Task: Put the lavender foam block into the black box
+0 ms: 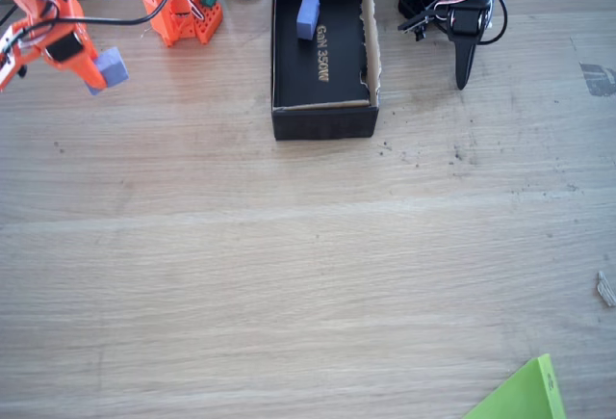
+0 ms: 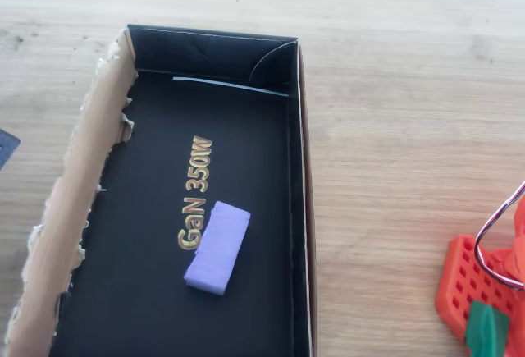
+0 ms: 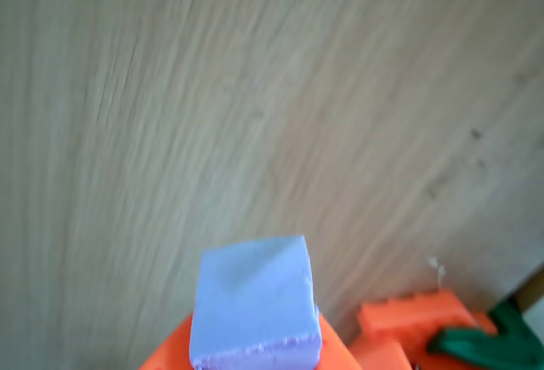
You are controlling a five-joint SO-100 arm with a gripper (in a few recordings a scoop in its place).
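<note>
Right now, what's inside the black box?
Inside the black box lies one longer lavender foam block beside gold "GaN 350W" lettering. The floor under that block is covered. The chunky lavender foam block is outside, in the gripper.

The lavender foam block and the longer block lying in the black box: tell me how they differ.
The lavender foam block is stubby, nearly cube-like; the longer foam block is narrow and oblong. The first is clamped in the orange hand over the wooden table; the second lies flat in the black box beside the gold lettering. Both share one lavender colour.

Close fixed, high overhead, wrist downward.
</note>
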